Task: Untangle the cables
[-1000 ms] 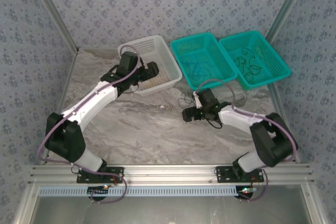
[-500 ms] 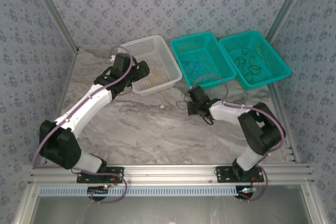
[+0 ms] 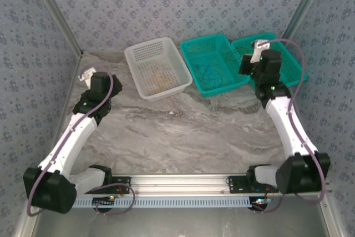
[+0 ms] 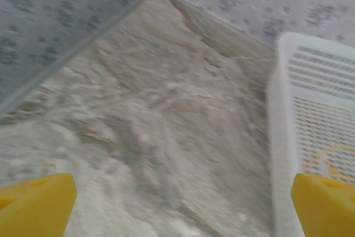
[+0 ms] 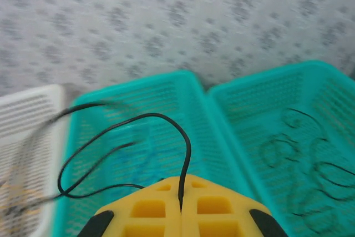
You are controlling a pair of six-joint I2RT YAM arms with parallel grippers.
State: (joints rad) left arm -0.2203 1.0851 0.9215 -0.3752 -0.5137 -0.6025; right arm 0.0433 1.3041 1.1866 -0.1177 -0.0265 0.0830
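Pinching a separated black wire (image 5: 189, 154) above the teal baskets (image 5: 138, 81) at the table's far edge, the right gripper (image 5: 181, 192) is seemingly lining up a drop; the left gripper (image 4: 177, 201) is idling, spread wide.

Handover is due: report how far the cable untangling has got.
Done: yellow wires lie in the white basket, blue ones in the middle teal basket, black loops in the right teal basket. In hand: the right gripper pinches a black cable above them. Remaining: dropping it.

The top camera overlooks the whole table (image 3: 183, 131); both close wrist cameras share the white basket (image 4: 275, 137) (image 5: 28, 106).
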